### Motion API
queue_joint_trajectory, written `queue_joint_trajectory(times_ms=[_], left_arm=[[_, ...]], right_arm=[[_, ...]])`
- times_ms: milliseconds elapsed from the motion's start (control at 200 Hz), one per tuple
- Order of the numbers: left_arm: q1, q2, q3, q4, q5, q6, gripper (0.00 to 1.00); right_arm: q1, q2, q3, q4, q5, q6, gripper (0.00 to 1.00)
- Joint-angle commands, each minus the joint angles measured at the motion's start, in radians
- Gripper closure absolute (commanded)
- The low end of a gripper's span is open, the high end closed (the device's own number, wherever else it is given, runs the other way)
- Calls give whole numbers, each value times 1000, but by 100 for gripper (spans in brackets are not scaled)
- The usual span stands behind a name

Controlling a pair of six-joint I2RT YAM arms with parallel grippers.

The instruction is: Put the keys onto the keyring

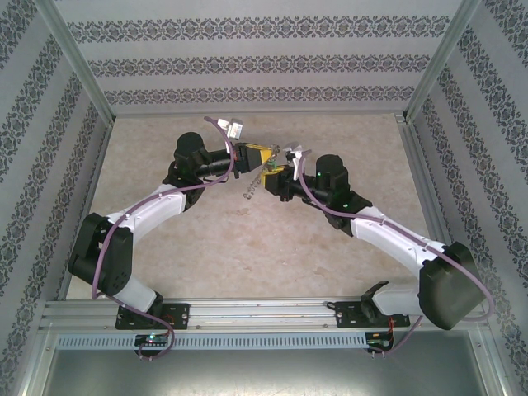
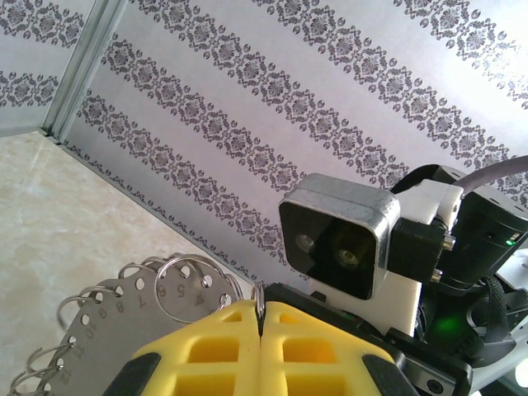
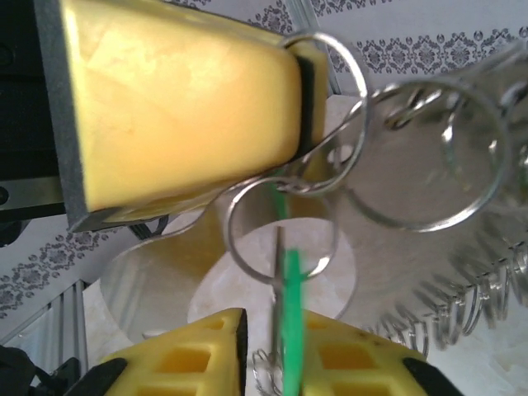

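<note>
My left gripper (image 2: 261,320) is shut on a small split ring (image 2: 261,299) at the rim of the keyring (image 2: 107,326). The keyring is a grey metal ring plate with numbered holes and several small wire loops, and it hangs below the fingers (image 1: 250,190). In the right wrist view the green-headed key (image 3: 289,313) hangs edge-on from a small ring (image 3: 247,247). It sits between the parted yellow fingers of my right gripper (image 3: 272,322), close to the right finger and apart from the left one. Both grippers meet above mid-table, the left gripper (image 1: 254,157) just left of the right gripper (image 1: 274,172).
Patterned walls (image 1: 264,62) and metal frame posts (image 1: 78,62) enclose the beige table (image 1: 247,256). The right wrist camera housing (image 2: 338,235) sits close in front of the left fingers. The arm bases are bolted to the rail (image 1: 264,313) at the near edge.
</note>
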Motion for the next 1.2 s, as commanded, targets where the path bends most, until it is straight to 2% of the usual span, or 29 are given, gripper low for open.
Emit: queue_joint_trajectory(times_ms=[0, 205, 410, 635, 859, 1199], left_arm=[[-15, -9, 6, 82, -9, 5, 100], [-14, -7, 1, 92, -11, 6, 100], [-15, -1, -10, 110, -19, 2, 100], [-14, -8, -31, 120, -56, 3, 100], [-14, -20, -71, 166, -144, -28, 100], [-14, 5, -100, 299, -171, -125, 100]], right_arm=[[-23, -55, -44, -4, -23, 7, 68], [-96, -170, -139, 23, -51, 69, 50], [-121, -261, -159, 53, 4, 141, 44], [-140, -230, -95, 177, 17, 315, 45], [-166, -103, -66, 434, 6, 573, 49], [-163, 94, -37, 687, -8, 763, 62]])
